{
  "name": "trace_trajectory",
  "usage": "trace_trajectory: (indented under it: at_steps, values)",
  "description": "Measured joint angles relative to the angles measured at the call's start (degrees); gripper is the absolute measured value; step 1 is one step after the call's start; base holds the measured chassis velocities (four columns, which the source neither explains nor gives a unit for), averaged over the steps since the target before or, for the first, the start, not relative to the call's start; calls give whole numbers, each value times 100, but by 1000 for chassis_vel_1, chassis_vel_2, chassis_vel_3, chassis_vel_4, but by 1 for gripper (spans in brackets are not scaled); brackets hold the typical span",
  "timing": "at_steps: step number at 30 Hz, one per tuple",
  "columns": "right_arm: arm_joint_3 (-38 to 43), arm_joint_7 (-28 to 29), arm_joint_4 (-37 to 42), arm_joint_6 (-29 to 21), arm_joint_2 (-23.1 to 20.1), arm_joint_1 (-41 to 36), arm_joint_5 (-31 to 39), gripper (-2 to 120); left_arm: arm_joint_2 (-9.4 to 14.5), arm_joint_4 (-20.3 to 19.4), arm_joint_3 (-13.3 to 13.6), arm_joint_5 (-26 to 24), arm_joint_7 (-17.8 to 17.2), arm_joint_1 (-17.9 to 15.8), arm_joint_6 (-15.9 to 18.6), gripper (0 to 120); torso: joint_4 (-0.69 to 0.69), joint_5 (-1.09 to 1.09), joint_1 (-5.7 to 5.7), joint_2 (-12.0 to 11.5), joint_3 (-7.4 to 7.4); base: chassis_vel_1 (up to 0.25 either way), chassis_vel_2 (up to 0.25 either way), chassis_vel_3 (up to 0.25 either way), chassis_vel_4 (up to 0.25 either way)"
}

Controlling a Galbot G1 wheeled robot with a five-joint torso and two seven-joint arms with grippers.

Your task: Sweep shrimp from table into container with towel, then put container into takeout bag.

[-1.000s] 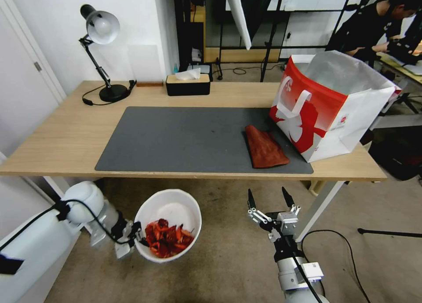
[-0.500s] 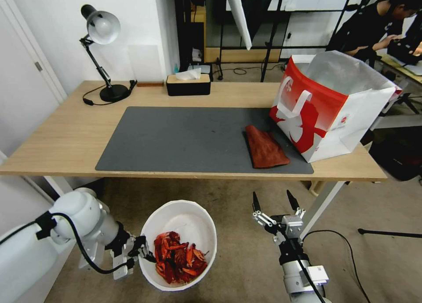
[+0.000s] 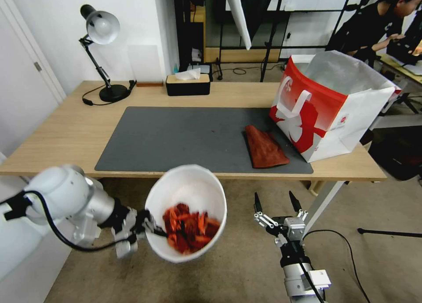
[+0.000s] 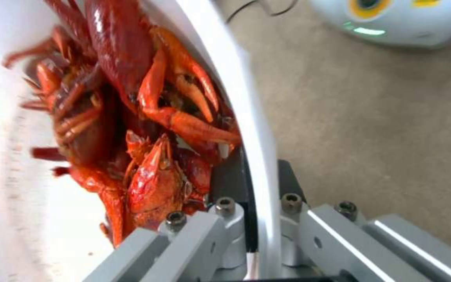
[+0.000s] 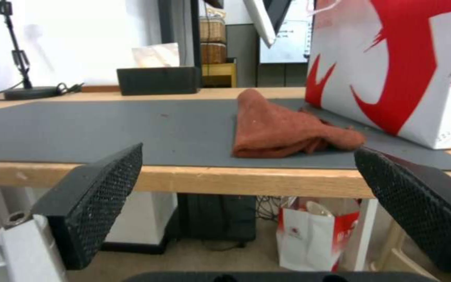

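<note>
— Head view first: what does the container (image 3: 187, 193) look like?

— Round, white, deep and thin-walled, tilted so its mouth faces up and back toward the head camera. It hangs in the air just in front of the counter's near edge, its rim a little above the level of the top. The shrimp (image 3: 190, 227) lie heaped in its lower part, red-orange, curled, with thin legs and claws.

— Who holds it?

— The left gripper (image 3: 147, 226), its fingers clamped on the rim: in the left wrist view one finger sits inside the wall against the shrimp (image 4: 147, 129), one outside, the white rim (image 4: 257, 156) between them.

— And the other arm?

— The right gripper (image 3: 278, 202) waits low in front of the counter, fingers (image 5: 95, 196) spread wide apart, holding nothing.

— The rest?

— The towel (image 3: 263, 147), rust-brown and wrinkled, lies on the grey mat (image 3: 176, 136) just beside the takeout bag (image 3: 325, 105), which stands open on the counter's right end.

— Anything hard to make out?

— The container's underside is hidden, and the bag's inside shows only its pale lining.
</note>
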Motion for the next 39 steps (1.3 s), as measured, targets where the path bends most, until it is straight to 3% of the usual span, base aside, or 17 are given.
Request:
trace_trajectory:
  at_steps: [6,25,27,29,31,32,33,35,36,37,39]
  values:
    - [-19,-12,-3,-7,30,-22,-38,100,-27,268,259,-497,-91,-726,319,0,-5,0,1,0,0,0,0,0,0]
    - [-39,-43,-2,-24,52,-4,-42,100,-204,593,507,-659,-176,-1262,478,0,-3,-1,0,0,0,0,0,0,0]
    - [-56,-63,-5,-37,67,21,-51,100,-389,936,802,-765,-264,-1797,551,0,-2,1,0,0,0,0,0,0,0]
    - [-59,-66,-8,-39,73,24,-55,100,-431,1002,893,-782,-276,-1908,560,0,-2,1,0,0,0,0,0,0,0]
    - [-66,-81,-48,-41,132,28,-90,100,-817,1556,1718,-814,-379,-2832,612,0,-7,0,1,0,1,0,0,0,0]
    - [-71,-84,-69,-41,162,25,-118,100,-967,1779,1959,-805,-414,-3118,630,0,-10,1,1,0,1,0,0,0,0]
    - [-71,-84,-69,-41,162,25,-118,100,-967,1779,1959,-805,-414,-3118,630,0,-10,1,1,0,1,0,0,0,0]
    - [-68,-85,-83,-36,180,19,-133,100,-1140,2037,2191,-759,-417,-3351,626,0,3,3,0,0,0,0,0,0,0]
    - [-65,-90,-100,-20,195,4,-144,100,-1455,2411,2481,-698,-453,-3814,599,0,-5,-3,0,0,1,0,0,0,0]
    - [-65,-90,-100,-20,195,4,-144,100,-1455,2411,2481,-698,-453,-3814,599,0,-5,-3,0,0,1,0,0,0,0]
    - [-39,-90,-111,-10,197,3,-146,100,-1751,2758,2723,-666,-477,-4243,574,0,-7,2,1,-1,1,0,0,0,0]
